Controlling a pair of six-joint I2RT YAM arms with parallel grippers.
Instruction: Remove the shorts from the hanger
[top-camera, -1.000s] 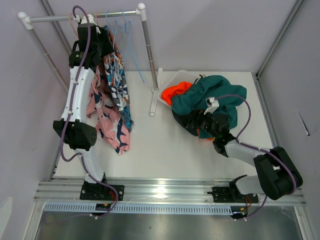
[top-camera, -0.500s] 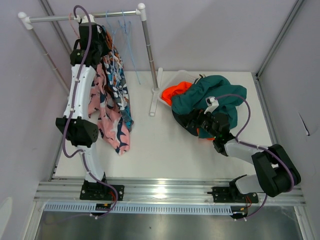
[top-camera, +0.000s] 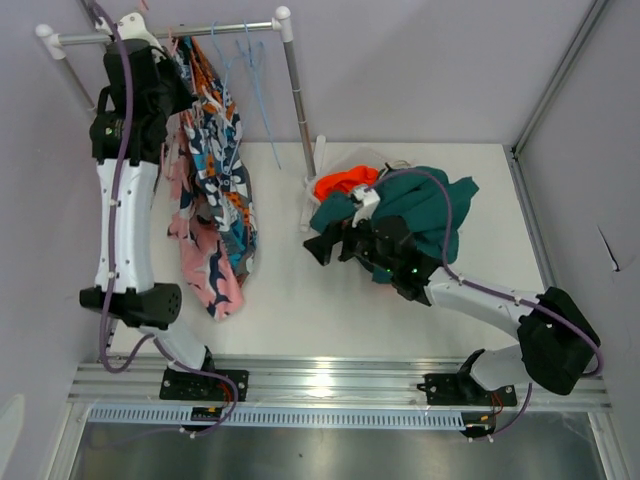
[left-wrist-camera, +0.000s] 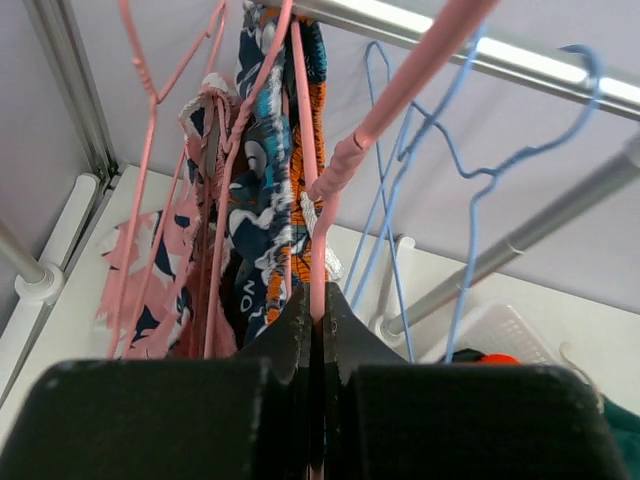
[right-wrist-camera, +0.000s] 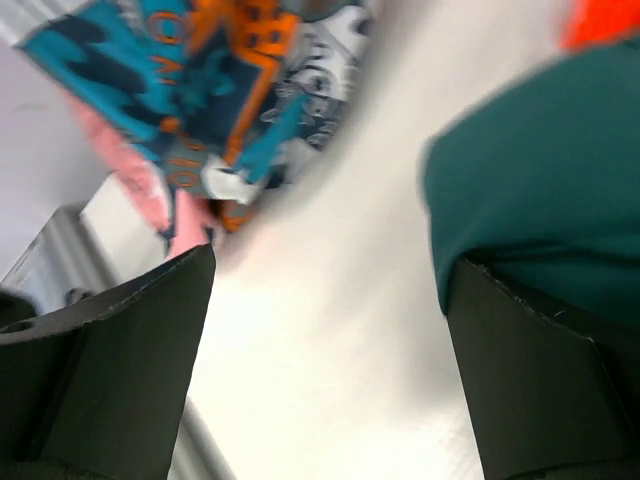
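The left hand (left-wrist-camera: 318, 308) is pinching fully shut on the lower wire of a pink hanger (left-wrist-camera: 345, 165), which is hanging from the rail (left-wrist-camera: 520, 62) high at the far left. 2 printed pairs are dangling there over the left side of the table (top-camera: 330, 300). These are the navy shorts with orange print (top-camera: 225, 165) and, just beside them toward the wall, the pink shorts (top-camera: 205, 275). Which pair the pinched hanger is carrying cannot be told from these views.

The right hand (right-wrist-camera: 328, 300) is gaping wide with nothing in it. It is hovering well above the table, between the hanging cloth and the heap of teal shorts (top-camera: 420, 205) and orange shorts (top-camera: 345, 182) lying at the white basket (left-wrist-camera: 500, 335).

The step in hand looks like steadying the hanger so that the right hand can take the cloth. Doing it well is going to mean:
- **Left hand:** holding its pinch firm and the hanger level. The empty blue hangers (left-wrist-camera: 470, 170) are hanging close by and could tangle if the wire twists.
- **Right hand:** taking only 1 pair, probably the navy one facing it, and closing on a thick fold near the hem, not a single thin layer.
- **The pull:** going down and away from the rail, not along it. Otherwise the hanger is likely to slide or the stand to rock.
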